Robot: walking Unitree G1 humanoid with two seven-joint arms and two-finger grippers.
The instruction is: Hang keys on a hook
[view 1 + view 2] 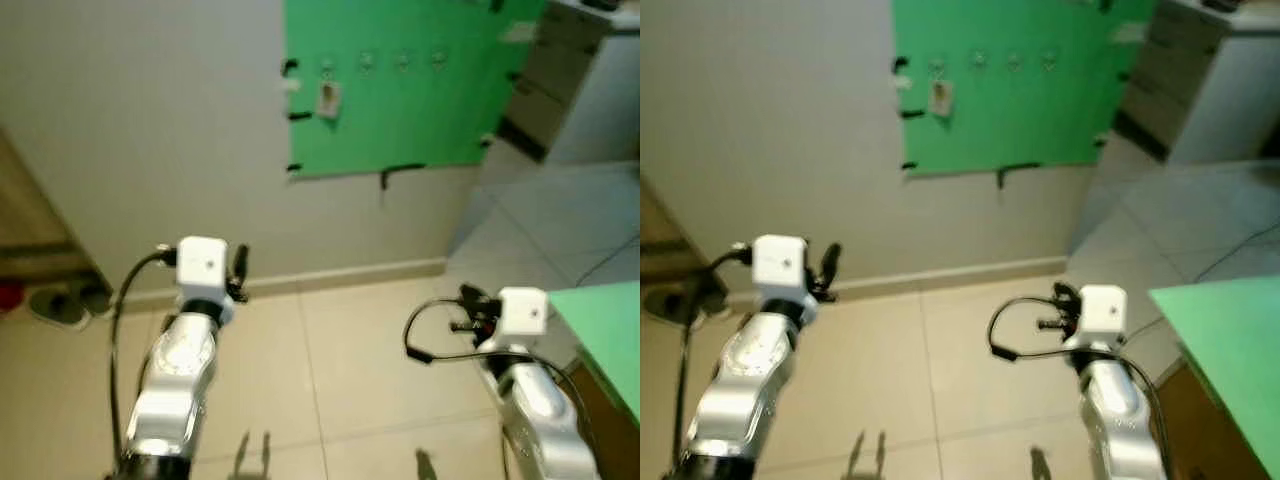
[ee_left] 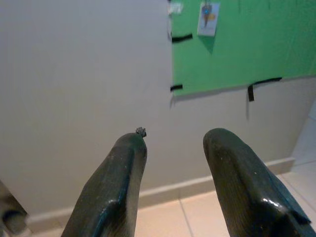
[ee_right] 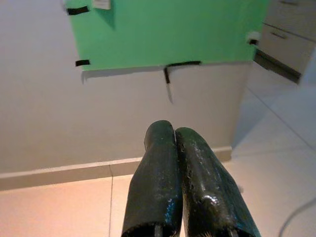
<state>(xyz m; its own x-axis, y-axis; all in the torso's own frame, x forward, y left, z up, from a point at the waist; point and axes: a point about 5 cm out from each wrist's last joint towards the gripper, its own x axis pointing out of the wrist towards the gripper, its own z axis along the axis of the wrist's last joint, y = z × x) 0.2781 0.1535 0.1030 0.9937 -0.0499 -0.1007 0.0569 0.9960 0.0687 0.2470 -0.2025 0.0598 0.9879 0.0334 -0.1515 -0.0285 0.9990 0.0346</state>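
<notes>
Shoes [image 1: 62, 303] sit on the floor at about 9 o'clock by the wall. Left gripper [image 2: 173, 143] hangs at 9 o'clock, fingers spread apart with nothing in them. Up at 12 o'clock the keys [image 1: 327, 97] hang from the leftmost hook [image 1: 327, 68] on the green board [image 1: 420, 110]. Right gripper [image 3: 174, 136] sits at 5 o'clock, fingers pressed together, empty. Green table [image 1: 605, 335] corner at 4 o'clock.

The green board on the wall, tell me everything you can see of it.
The green board is a flat, matte sheet, paper or card by its look, fixed flat to the pale wall with short black tape strips at its edges. A row of small hooks runs near its top. From the leftmost hook hangs a small tag, apparently the keys.
</notes>
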